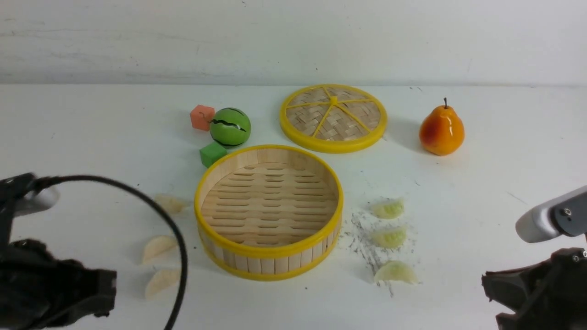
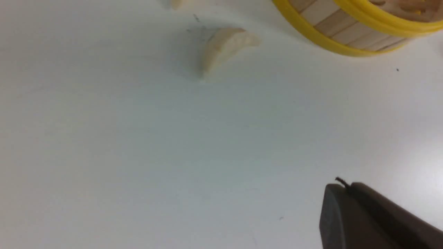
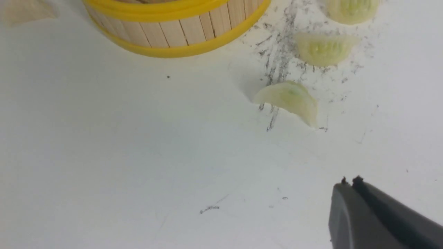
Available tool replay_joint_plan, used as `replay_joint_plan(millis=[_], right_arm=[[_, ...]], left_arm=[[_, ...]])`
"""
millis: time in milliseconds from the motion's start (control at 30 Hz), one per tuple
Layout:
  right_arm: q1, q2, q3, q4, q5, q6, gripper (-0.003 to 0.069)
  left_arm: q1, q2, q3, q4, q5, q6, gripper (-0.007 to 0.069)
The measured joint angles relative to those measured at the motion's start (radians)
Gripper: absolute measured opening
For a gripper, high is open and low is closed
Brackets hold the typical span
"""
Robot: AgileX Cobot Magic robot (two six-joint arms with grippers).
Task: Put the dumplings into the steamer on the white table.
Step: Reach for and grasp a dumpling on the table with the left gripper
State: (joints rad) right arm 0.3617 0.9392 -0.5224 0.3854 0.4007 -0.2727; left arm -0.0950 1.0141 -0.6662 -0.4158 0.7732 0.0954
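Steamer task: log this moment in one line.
steamer: empty | white dumplings: three, left of steamer | green dumplings: three, right of steamer | left gripper: shut, empty | right gripper: shut, empty

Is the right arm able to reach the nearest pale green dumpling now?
Probably yes. That dumpling lies apart from the others on the white table, clear of the steamer, with nothing between it and the right tool. The tool is shut and must open first.

I count 3 cream dumplings point(image 1: 158, 247), 3 grn dumplings point(image 1: 390, 237), 1 steamer point(image 1: 268, 251), 1 lid point(image 1: 333, 118), 1 pear point(image 1: 441, 130), 1 melon ball point(image 1: 230, 127), 2 sm cubes point(image 1: 202, 117)
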Motion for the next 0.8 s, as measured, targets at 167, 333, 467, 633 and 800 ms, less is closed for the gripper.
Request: replay_joint_plan(millis=[167,333,467,633,800], right_arm=[[0.0,0.0,0.0,0.006,-0.002,0.0,-0.0012],[0.0,0.0,0.0,0.018,-0.002,0.0,-0.0012],[0.0,0.0,0.0,0.019,-0.002,0.0,-0.0012],[0.0,0.0,0.0,0.024,-0.002,0.0,-0.0012],[0.0,0.0,0.0,0.026,-0.002,0.0,-0.001]], left_arm=[[-0.01,0.235,-0.157,0.025,0.055,0.055,0.0016],[-0.104,0.392,-0.239,0.129,0.027,0.192,0.0124],[-0.165,0.488,-0.257,0.226,-0.094,0.279,0.0252],[-0.172,0.589,-0.259,0.307,-0.212,0.289,0.0343],[-0.172,0.673,-0.26,0.321,-0.261,0.292,0.0329]])
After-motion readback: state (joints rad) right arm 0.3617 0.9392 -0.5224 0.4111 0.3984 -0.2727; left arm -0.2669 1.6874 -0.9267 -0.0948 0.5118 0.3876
